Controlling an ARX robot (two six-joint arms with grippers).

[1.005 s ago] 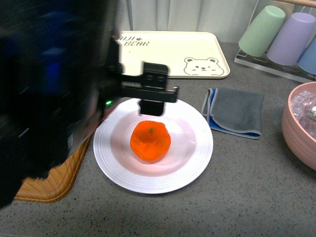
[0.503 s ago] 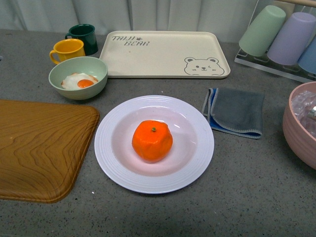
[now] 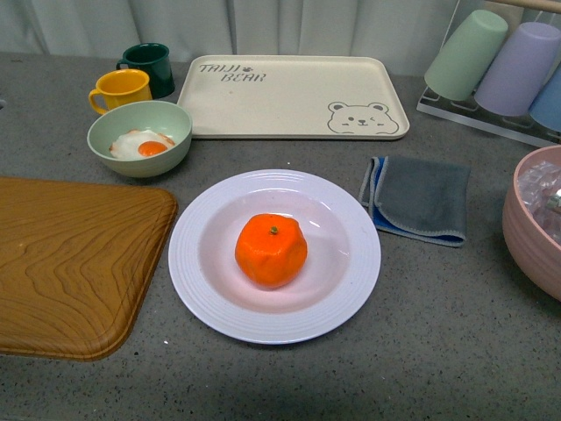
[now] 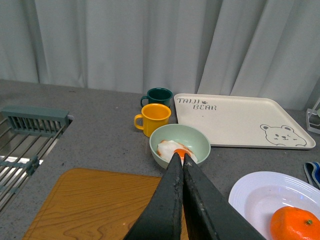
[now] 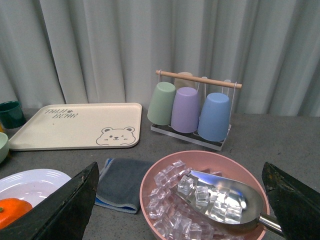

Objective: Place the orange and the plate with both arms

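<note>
Orange [image 3: 271, 251] bright orange, green stem dot — plate [image 3: 351, 298] white, ridged rim; cloth [image 3: 421, 197] grey, seemingly blue-edged

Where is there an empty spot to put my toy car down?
The wooden board left of the plate is bare, and so is the bear tray behind it. Bare counter lies between plate and pink bowl, nearer than the cloth. It is crowded by the yellow mug, dark mug and green bowl.
</note>
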